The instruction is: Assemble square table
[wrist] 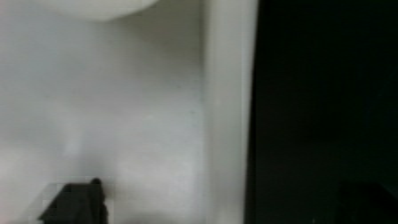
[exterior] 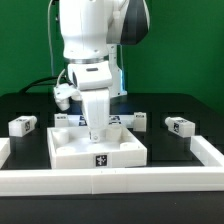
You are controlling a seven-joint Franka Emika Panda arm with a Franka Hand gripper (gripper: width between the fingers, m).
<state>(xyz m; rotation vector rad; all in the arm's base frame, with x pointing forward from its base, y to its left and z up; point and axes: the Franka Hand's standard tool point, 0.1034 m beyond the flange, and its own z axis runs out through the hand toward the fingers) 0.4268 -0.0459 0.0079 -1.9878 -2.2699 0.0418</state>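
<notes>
Seemingly early in the build: gripper (exterior: 96, 133) down astride the back rim of the upturned tabletop (exterior: 68, 150), lying against the border wall (exterior: 110, 181), no fitted leg showing. Calls next for closing the fingers on the tabletop's rim. Jaws wide apart, clamped on nothing visible; contact with the tabletop impossible to tell

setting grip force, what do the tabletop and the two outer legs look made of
Tabletop: likely white plastic, matte; even colour, moulded raised rim. Leg at the exterior view's left and leg at its right: seemingly the same matte white plastic; plain blocks with printed tags.
</notes>
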